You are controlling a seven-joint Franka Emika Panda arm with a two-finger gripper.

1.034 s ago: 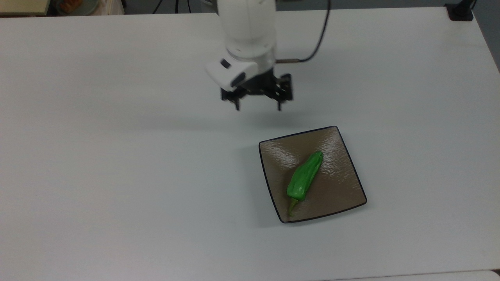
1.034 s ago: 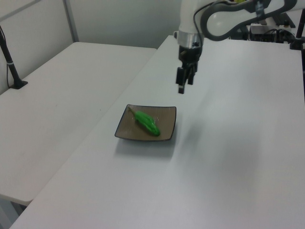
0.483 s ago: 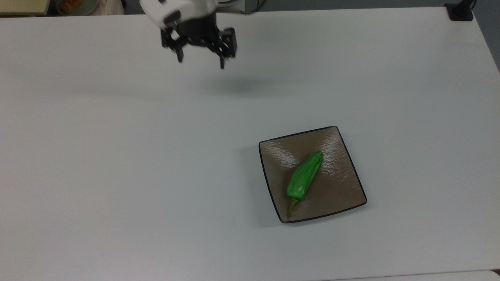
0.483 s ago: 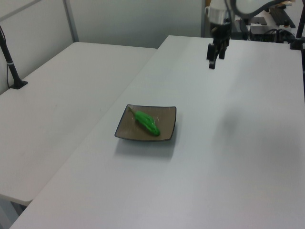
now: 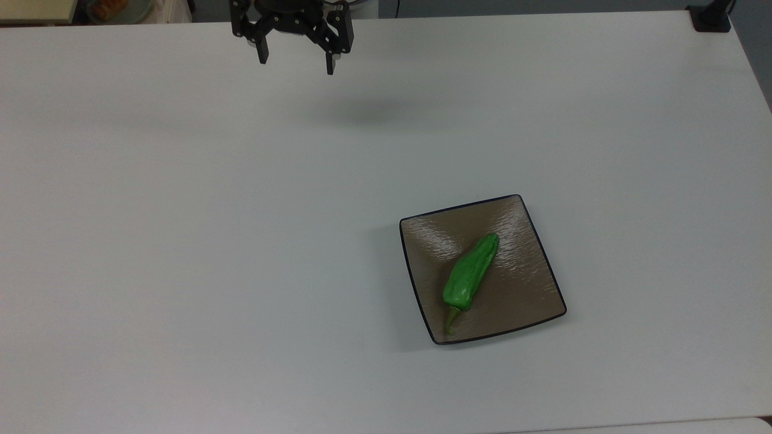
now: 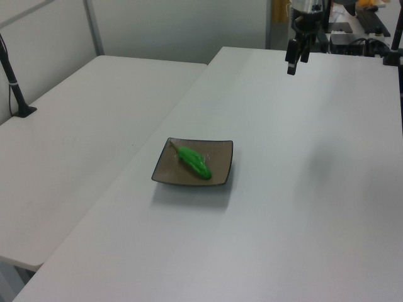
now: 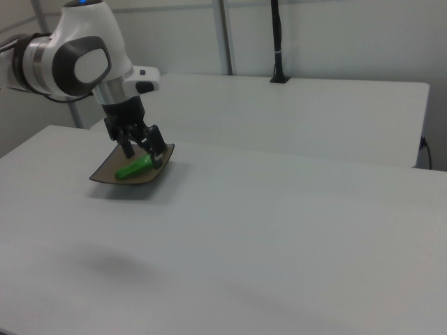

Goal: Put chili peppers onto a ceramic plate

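Observation:
One bright green chili pepper (image 5: pixel 471 273) lies slanted on the square brown ceramic plate (image 5: pixel 523 301), stem toward the near edge. The left view has the same pepper (image 6: pixel 194 162) on the plate (image 6: pixel 221 170). In the right view, the pepper (image 7: pixel 133 168) and plate (image 7: pixel 105 174) sit behind the arm. My gripper (image 5: pixel 297 64) hangs open and empty high over the table's far side, well away from the plate. It also appears in the left view (image 6: pixel 294 66) and the right view (image 7: pixel 144 158).
The white table (image 5: pixel 181 241) is wide and bare around the plate. A second white table (image 6: pixel 75 119) stands beside it at the left view's left. A black post base (image 5: pixel 710 18) sits at the top view's far right corner.
The open gripper has risen and drawn back from just beyond the plate to the table's far side, shifting toward the top view's left. Pepper and plate have not moved.

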